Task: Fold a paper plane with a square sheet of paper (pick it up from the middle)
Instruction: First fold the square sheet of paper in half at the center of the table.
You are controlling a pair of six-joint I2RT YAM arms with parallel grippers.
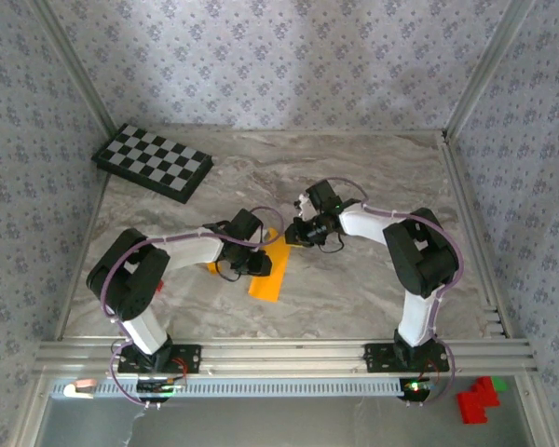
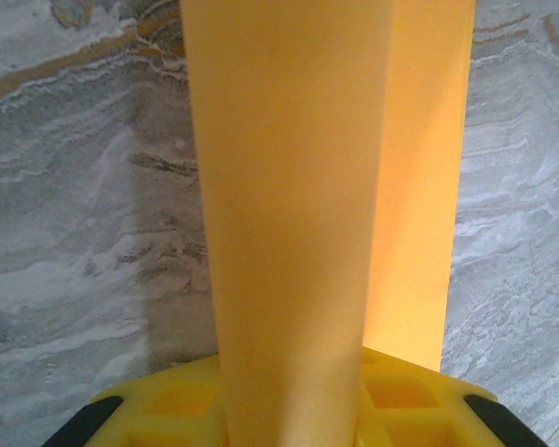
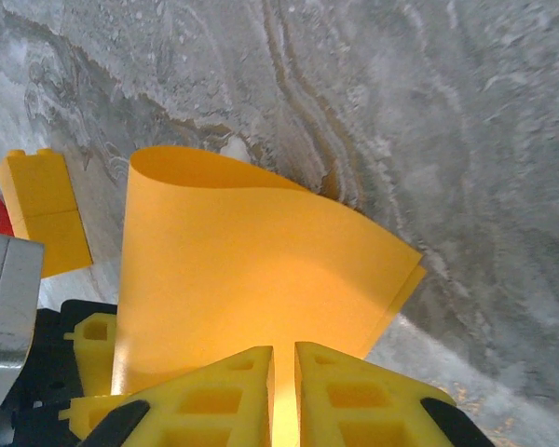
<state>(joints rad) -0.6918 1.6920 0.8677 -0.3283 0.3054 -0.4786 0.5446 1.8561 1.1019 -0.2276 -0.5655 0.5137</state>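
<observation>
Right wrist: right gripper (image 3: 283, 396) slightly open over the square sheet of paper (image 3: 242, 270), curled over mid table (image 3: 466, 140); left gripper (image 2: 293, 405) grasps the other end. Match edges before creasing.

One square sheet of paper (image 1: 268, 275) on the desk (image 1: 354, 177). Two end effectors at the sheet: the left end effector (image 2: 289, 410) and the right end effector (image 3: 283, 391). One small orange block (image 3: 42, 214) beside the sheet, one checkered board (image 1: 154, 163) well beyond it
</observation>
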